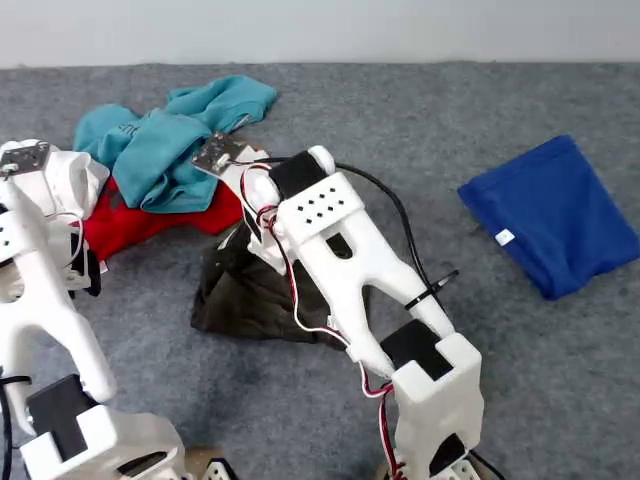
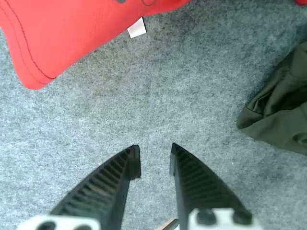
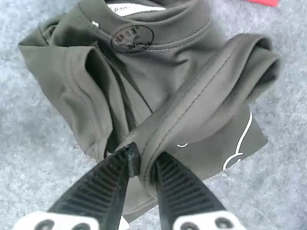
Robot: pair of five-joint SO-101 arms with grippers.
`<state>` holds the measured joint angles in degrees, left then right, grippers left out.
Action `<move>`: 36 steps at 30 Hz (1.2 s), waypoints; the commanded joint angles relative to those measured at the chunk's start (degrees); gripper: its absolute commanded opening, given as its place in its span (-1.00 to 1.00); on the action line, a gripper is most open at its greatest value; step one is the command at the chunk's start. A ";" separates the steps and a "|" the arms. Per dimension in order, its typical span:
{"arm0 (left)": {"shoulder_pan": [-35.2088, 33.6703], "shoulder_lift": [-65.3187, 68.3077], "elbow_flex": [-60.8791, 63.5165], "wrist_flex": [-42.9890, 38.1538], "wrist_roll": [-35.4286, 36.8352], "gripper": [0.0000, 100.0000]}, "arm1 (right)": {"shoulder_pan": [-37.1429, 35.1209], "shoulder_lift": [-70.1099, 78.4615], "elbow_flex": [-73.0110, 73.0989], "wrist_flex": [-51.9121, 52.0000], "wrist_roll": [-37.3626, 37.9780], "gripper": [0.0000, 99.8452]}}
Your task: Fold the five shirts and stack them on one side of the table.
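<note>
Now right gripper [image 3: 142, 165] pinches a stitched fold of the crumpled dark shirt [image 3: 163, 72]; left gripper [image 2: 155, 160], slightly apart, over fuzzy grey felt [image 2: 192, 96].

Left gripper [image 2: 155, 160] hangs over bare grey carpet [image 2: 192, 96], fingers slightly apart. Red shirt [image 2: 62, 33] and dark shirt [image 2: 280, 112] sit off to either side.
</note>
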<state>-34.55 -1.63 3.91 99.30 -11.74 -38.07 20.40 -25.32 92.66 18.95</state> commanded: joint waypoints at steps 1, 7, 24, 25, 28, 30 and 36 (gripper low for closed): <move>0.00 -2.20 -0.57 1.05 -1.05 -0.77 | -2.33 -2.77 -2.02 -3.56 0.00 -0.98; 0.00 -2.20 -0.57 1.05 -1.05 -0.77 | -4.09 4.26 -2.02 -12.26 -1.58 -0.98; 0.09 -2.11 -0.31 1.05 -1.05 -0.77 | -8.48 13.41 -2.99 -20.70 -1.85 -0.58; 0.09 -2.11 -0.31 1.05 -1.05 -0.77 | -8.48 12.88 -3.69 -19.38 -1.85 -0.52; 0.09 -2.11 -0.31 1.05 -1.05 -0.77 | -8.13 10.33 -8.62 -13.32 0.09 -0.47; 0.09 -2.11 -0.31 1.05 -1.05 -0.77 | -7.25 8.48 -12.40 -8.57 3.43 -0.47; 0.09 -2.11 -0.31 1.05 -1.05 -0.77 | -1.27 7.16 -16.97 1.45 4.75 -0.47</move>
<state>-34.55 -1.63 3.91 99.30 -11.74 -43.08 30.68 -39.56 90.46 22.90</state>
